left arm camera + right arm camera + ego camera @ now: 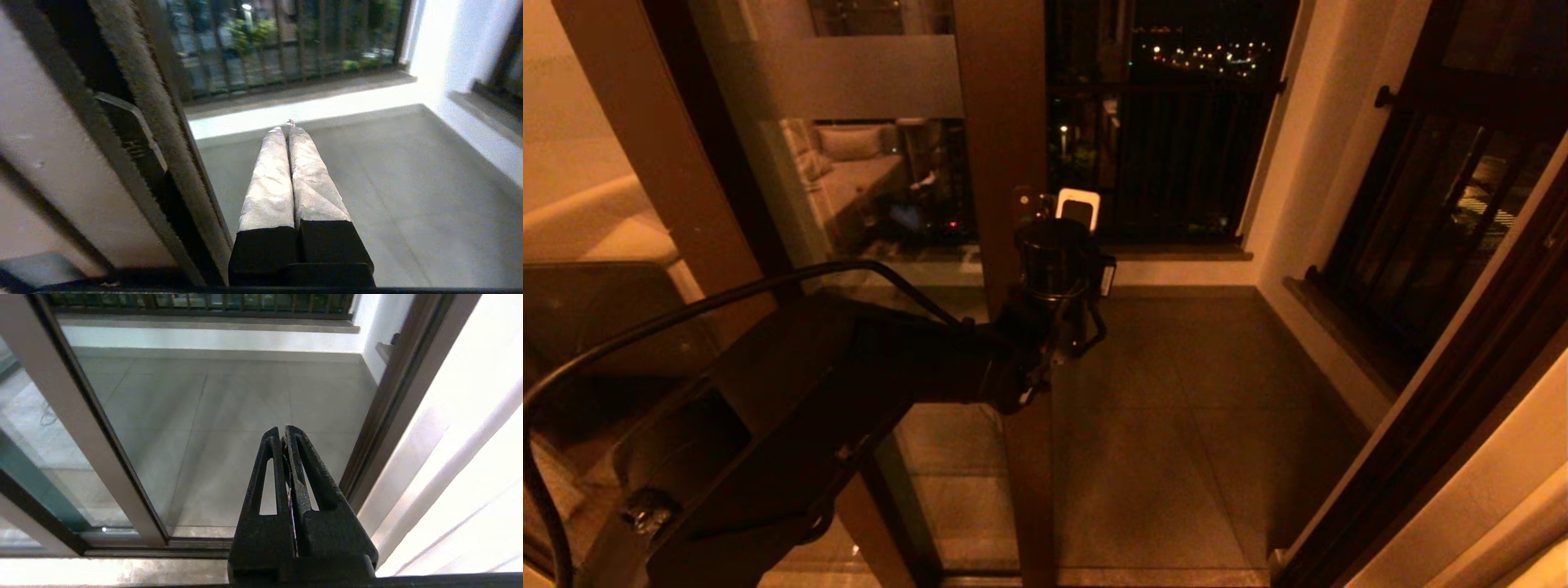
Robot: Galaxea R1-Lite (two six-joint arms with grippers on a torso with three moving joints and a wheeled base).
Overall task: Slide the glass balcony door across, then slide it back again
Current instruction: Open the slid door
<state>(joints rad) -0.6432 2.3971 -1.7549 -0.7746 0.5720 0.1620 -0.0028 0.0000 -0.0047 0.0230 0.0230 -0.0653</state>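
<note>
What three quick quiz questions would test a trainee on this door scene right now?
1. True or false: the left gripper is shut beside the glass balcony door edge.
2. The right gripper is: A) gripping the door frame, B) shut and holding nothing, C) wide open.
3. Fill in: beyond the opening, past the tiled balcony floor, stands a black-barred ______.

Key: 1 true; 2 B; 3 railing.
</note>
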